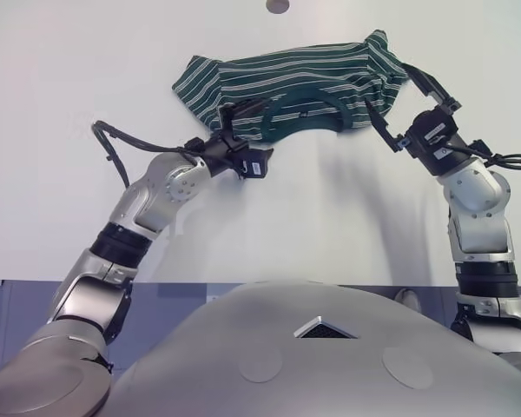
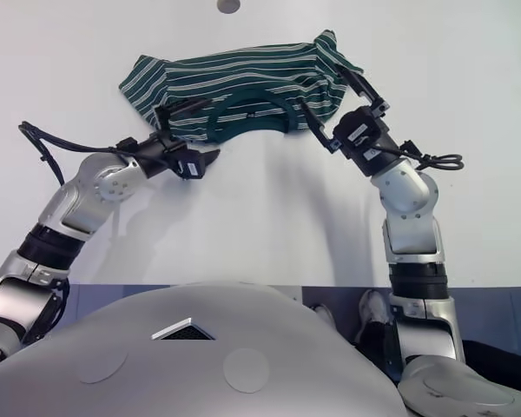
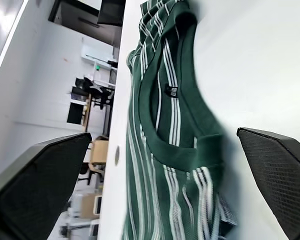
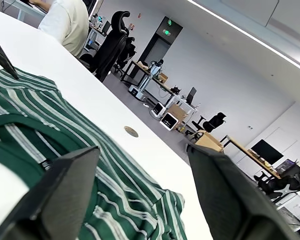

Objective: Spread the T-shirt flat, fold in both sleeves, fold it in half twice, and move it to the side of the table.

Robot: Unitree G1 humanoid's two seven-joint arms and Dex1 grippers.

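A dark green T-shirt with white stripes (image 1: 286, 78) lies bunched on the far middle of the white table (image 1: 330, 208), its neck opening (image 1: 300, 113) facing me. My left gripper (image 1: 265, 128) is open at the shirt's left shoulder, and the left wrist view has the collar (image 3: 190, 145) between its spread fingers (image 3: 45, 170). My right gripper (image 1: 386, 85) is open over the shirt's right shoulder. The right wrist view has the striped cloth (image 4: 50, 120) beneath its two separated fingers (image 4: 65, 195).
A round grommet (image 1: 278, 5) sits in the table behind the shirt. White tabletop stretches to either side of the shirt and towards the near edge (image 1: 243, 282). Office chairs (image 4: 112, 45) and desks stand beyond the table.
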